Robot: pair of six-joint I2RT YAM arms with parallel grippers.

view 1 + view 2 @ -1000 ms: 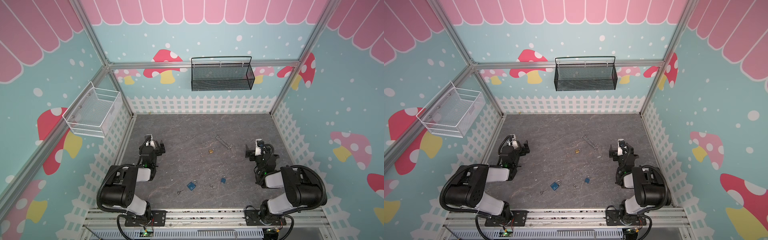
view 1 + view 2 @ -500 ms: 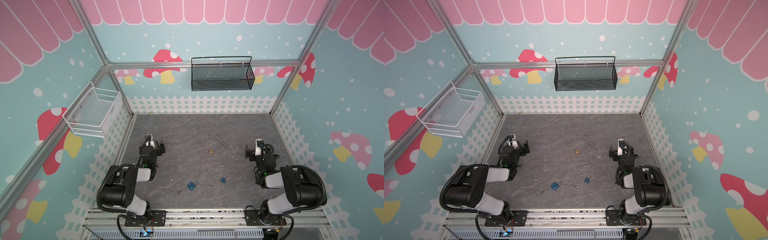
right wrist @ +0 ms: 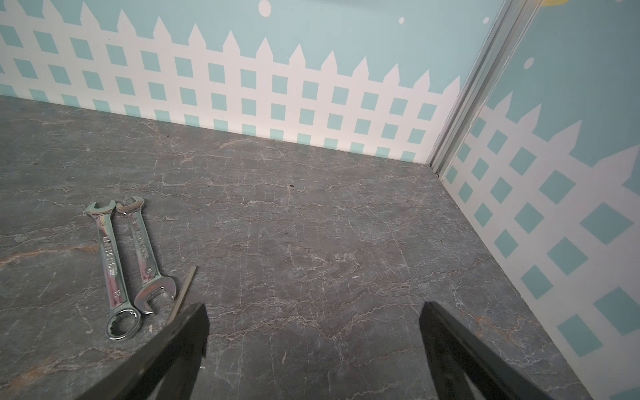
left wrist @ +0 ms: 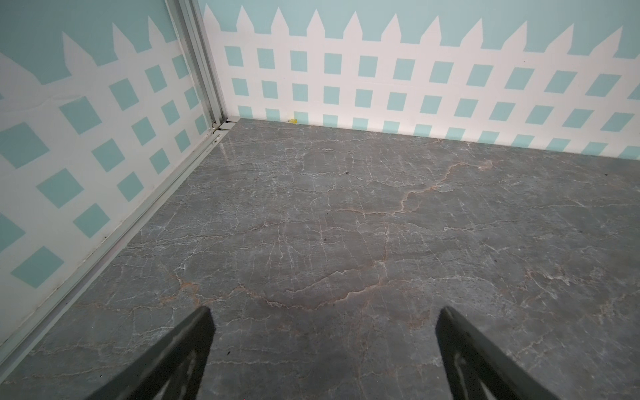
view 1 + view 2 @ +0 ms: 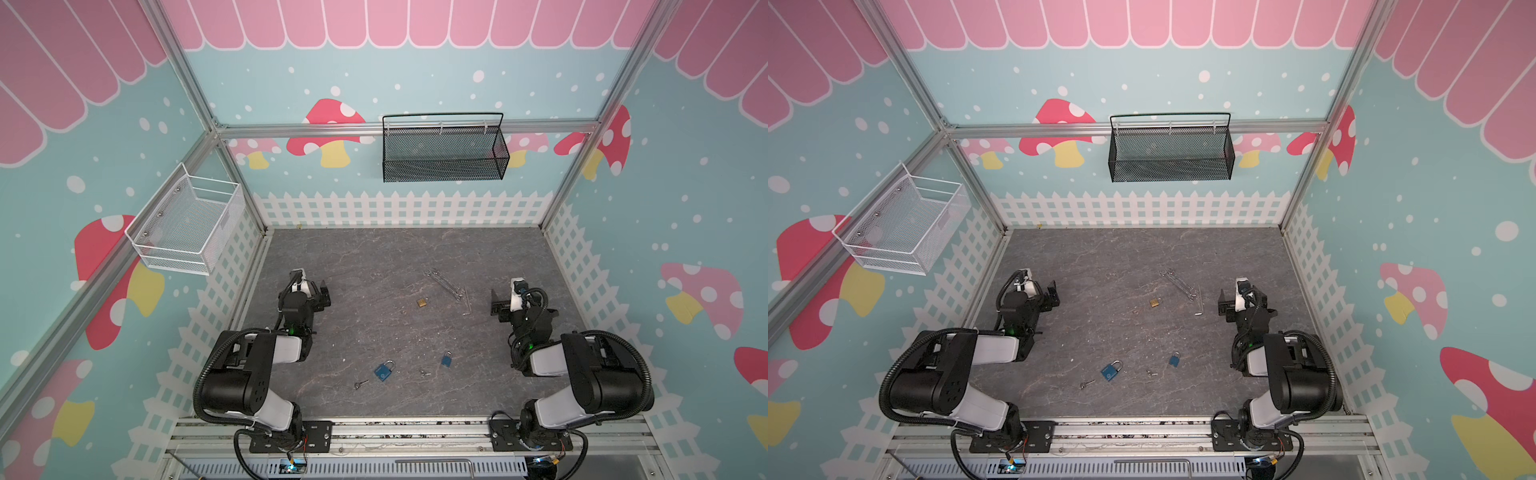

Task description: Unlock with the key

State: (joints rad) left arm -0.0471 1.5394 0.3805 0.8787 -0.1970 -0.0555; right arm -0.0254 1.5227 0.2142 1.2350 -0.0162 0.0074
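Nothing in hand yet. Left gripper [image 4: 323,315]: jaws wide apart, only bare table [image 4: 346,225] between them. Right gripper [image 3: 313,310]: same, wide and empty. Both arms sit folded low at the table's side edges, which we guess is a park pose that leaves the middle free for the first reach.

Task parts lie loose at the near centre. The key [image 5: 360,384] is flat on the table just beside the big blue lock [image 5: 384,370], apart as far as we can tell. A second key [image 5: 424,372] lies between that lock and the small blue lock [image 5: 446,359]. That layout reads like pairing, but we can't confirm which key fits which lock. The brass lock [image 5: 422,302] is further back, mid-table, well apart from both keys. Shackle states are too small to call.

Wrenches [image 3: 128,256] and hex key [image 3: 183,287] lie just beside the right gripper, which partly hides the hex key. We treat them as distractors.

Our read on the next move: one arm steadies a lock, the other pinches a key. The thin, flat key is the risky pick.
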